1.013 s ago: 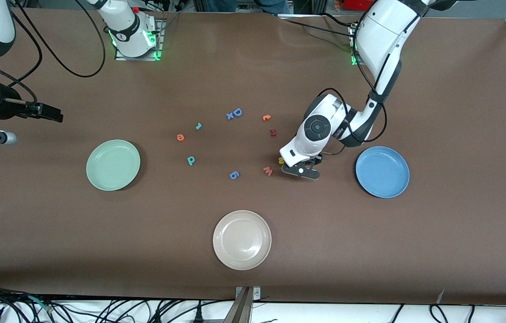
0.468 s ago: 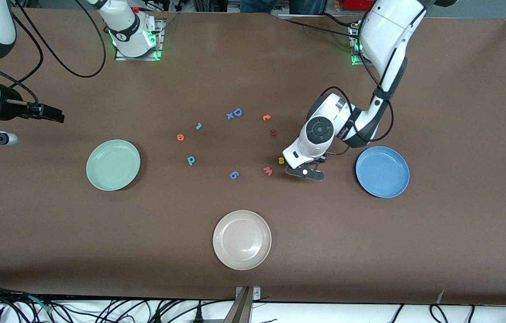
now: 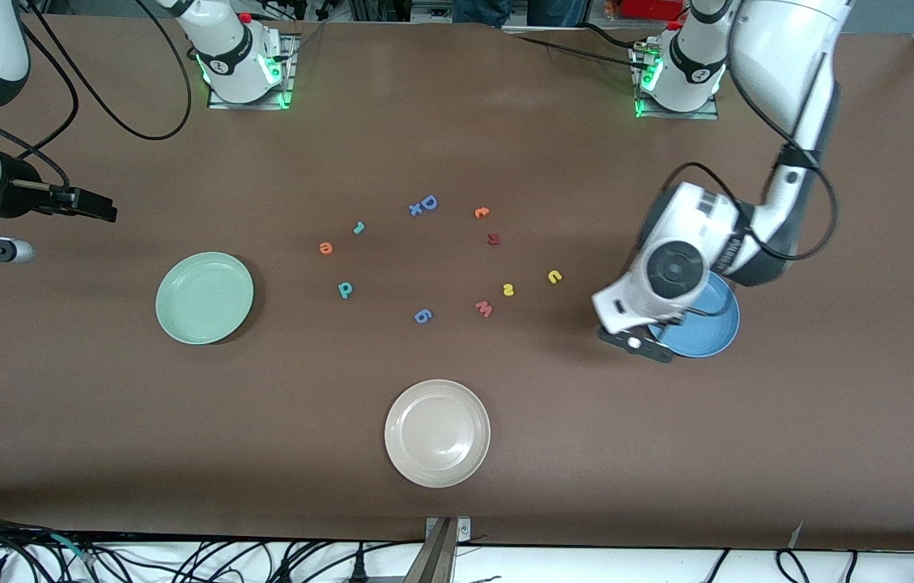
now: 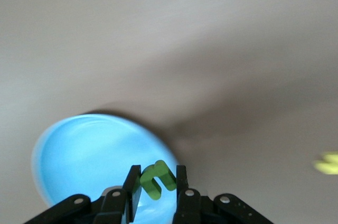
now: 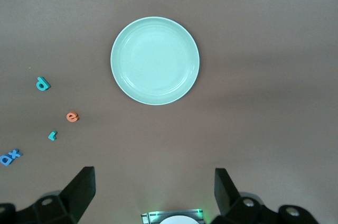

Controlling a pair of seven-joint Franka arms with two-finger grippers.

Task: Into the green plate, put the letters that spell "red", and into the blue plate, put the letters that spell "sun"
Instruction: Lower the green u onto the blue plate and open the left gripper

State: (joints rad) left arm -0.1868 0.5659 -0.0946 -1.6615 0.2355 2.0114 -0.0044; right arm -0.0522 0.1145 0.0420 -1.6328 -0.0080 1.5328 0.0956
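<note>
Looking down from the front view, my left gripper point(image 3: 636, 342) hangs over the edge of the blue plate point(image 3: 714, 334) nearest the middle of the table, my left arm covering much of that plate. On the table the yellow "u" point(image 3: 554, 277) and yellow "s" point(image 3: 508, 289) lie between the plate and the pink "w" point(image 3: 484, 308). The teal "r" point(image 3: 359, 227), orange "e" point(image 3: 325, 248) and teal "d" point(image 3: 345, 288) lie toward my right arm's end, well apart from the green plate point(image 3: 204, 297), which holds nothing. A blue "D" point(image 3: 428, 202), an orange "c" point(image 3: 482, 212), a dark red letter point(image 3: 493, 238), a blue "6" point(image 3: 422, 316) and a beige-white plate point(image 3: 437, 433), the thing nearest the camera, share the table. My right gripper point(image 3: 92, 206) waits in the air at the right arm's end of the table.

From my left wrist view, my fingers point(image 4: 132, 187) are clamped on the green "n" point(image 4: 157, 179), held above the blue plate's point(image 4: 79, 155) rim. A yellow letter point(image 4: 327, 163) shows blurred at the frame's edge.

From my right wrist view, my fingers point(image 5: 82, 184) stand wide apart with nothing between them. Below lie the green plate point(image 5: 155, 60), the teal "d" point(image 5: 42, 83), the orange "e" point(image 5: 72, 117) and the teal "r" point(image 5: 52, 136).
</note>
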